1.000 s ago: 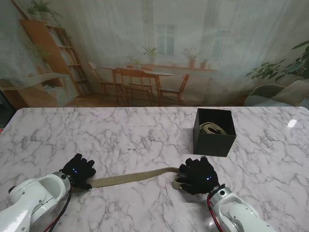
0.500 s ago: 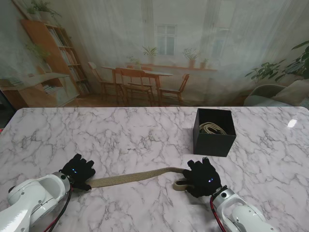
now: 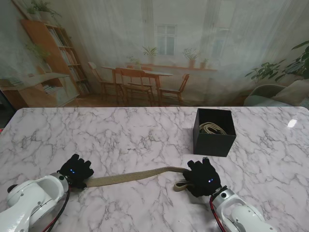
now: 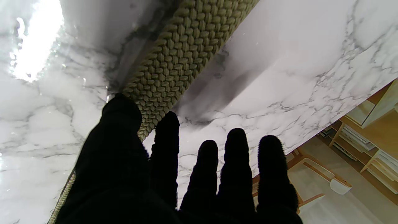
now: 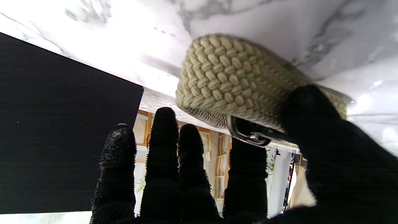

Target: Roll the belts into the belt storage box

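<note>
left hand [image 3: 75,170]: pinching woven belt [image 3: 130,176] left end | right hand [image 3: 203,178]: gripping folded buckle end | belt storage box [image 3: 214,132]: far right

The belt [image 3: 135,176] is coarse woven cloth, matt and rough; its buckle [image 5: 248,135] by my right hand [image 3: 203,177] is shiny metal. The table [image 3: 120,140] under it is glossy, smooth marble. The box [image 3: 214,131] looks matt.

Fingers [image 5: 242,161] on belt [image 5: 230,77] fold
</note>
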Robot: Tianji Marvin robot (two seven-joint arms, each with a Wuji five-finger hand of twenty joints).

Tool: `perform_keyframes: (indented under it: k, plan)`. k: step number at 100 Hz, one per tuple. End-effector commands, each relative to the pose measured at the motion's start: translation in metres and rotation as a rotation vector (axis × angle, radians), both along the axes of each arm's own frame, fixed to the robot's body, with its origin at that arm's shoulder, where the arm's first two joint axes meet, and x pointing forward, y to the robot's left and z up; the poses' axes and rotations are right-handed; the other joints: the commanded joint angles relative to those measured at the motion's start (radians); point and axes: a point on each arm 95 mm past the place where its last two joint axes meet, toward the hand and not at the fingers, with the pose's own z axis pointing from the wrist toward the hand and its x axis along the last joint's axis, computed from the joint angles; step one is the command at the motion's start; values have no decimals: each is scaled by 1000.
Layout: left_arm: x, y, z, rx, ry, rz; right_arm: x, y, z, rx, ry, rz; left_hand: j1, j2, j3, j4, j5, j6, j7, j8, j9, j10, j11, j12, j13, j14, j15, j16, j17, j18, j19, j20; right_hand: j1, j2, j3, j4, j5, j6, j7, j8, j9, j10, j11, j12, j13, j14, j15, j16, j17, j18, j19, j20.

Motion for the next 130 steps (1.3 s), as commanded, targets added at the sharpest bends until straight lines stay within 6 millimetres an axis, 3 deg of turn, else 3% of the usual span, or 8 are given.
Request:
perform_keyframes:
  k: [1, 16, 30, 47, 88, 101, 113, 130]
  plan:
    - [-2, 0, -2, 8, 16, -3, -1, 0, -2, -8, 4, -7, 79, -14, 38, 14, 19, -11, 42, 21, 17, -3, 18, 12, 30, 1, 4, 9, 6, 9, 16, 3, 58, 13, 52, -7, 19, -51, 47, -14, 9, -1, -13, 5, -16, 16, -40, -14, -20, 41, -15, 1]
    - [-2, -1, -5, -13, 29, -5, -1, 0, -3, -7, 6, -12, 97, -52, 111, 37, 15, 35, 133, 48, 71, -5, 52, 32, 88, 3, 36, 34, 44, 7, 42, 3, 62, 22, 53, -7, 15, -46, 50, -12, 11, -1, -12, 6, -16, 17, -47, -18, -25, 44, -22, -1]
    - [-1, -2, -7, -86, 5, 3, -1, 0, -4, -9, 4, -18, 121, -95, 240, 39, -32, 94, 237, 89, 275, -27, 140, 67, 292, 4, 142, 86, 174, -2, 139, -12, 65, 27, 53, -6, 13, -39, 53, -10, 16, -4, -10, 8, -14, 18, -54, -21, -30, 48, -30, -4]
    - [0, -2, -10, -162, -17, 19, -1, -1, -5, -7, 4, -26, 163, -93, 282, 34, -72, 7, 349, 259, 562, -69, 74, 403, 468, 5, 324, 200, 315, -29, 279, -29, 68, 31, 53, -5, 12, -35, 56, -10, 16, -4, -11, 10, -15, 20, -60, -24, -34, 54, -37, -6]
    - [-7, 17, -16, -167, -65, 29, -1, -1, -5, -10, 4, -35, 164, -97, 289, 34, -89, -20, 352, 272, 580, -66, 99, 444, 476, -5, 395, 248, 317, -54, 297, -21, 78, 38, 54, -7, 6, -28, 63, -6, 22, -7, -8, 12, -13, 20, -68, -29, -39, 58, -45, -10]
    - [-8, 18, -20, -160, -67, 26, 0, -1, -6, -13, 5, -35, 165, -91, 272, 26, -151, -15, 129, 68, 571, -83, 90, 441, 468, -12, 381, 250, 314, -61, 284, -21, 81, 41, 54, -8, 2, -27, 66, -4, 21, -6, -9, 12, -13, 21, -71, -30, -42, 60, -48, -11]
    - [-8, 16, -21, -152, -65, 24, 0, 0, -7, -14, 6, -38, 176, -90, 247, 14, -40, 49, -150, -246, 572, -89, 86, 435, 465, -8, 367, 251, 311, -61, 272, -22, 83, 45, 52, -9, -1, -28, 66, -3, 23, -7, -9, 12, -13, 21, -72, -31, -45, 61, -52, -13]
    - [-7, 15, -22, -123, -51, 8, -1, -1, -8, -12, 6, -44, 191, -80, 210, 2, 141, 13, -180, -321, 563, -85, 88, 454, 440, 0, 369, 265, 282, -52, 261, -18, 86, 48, 51, -9, -3, -27, 67, -2, 22, -7, -10, 13, -14, 21, -76, -32, -49, 62, -57, -15]
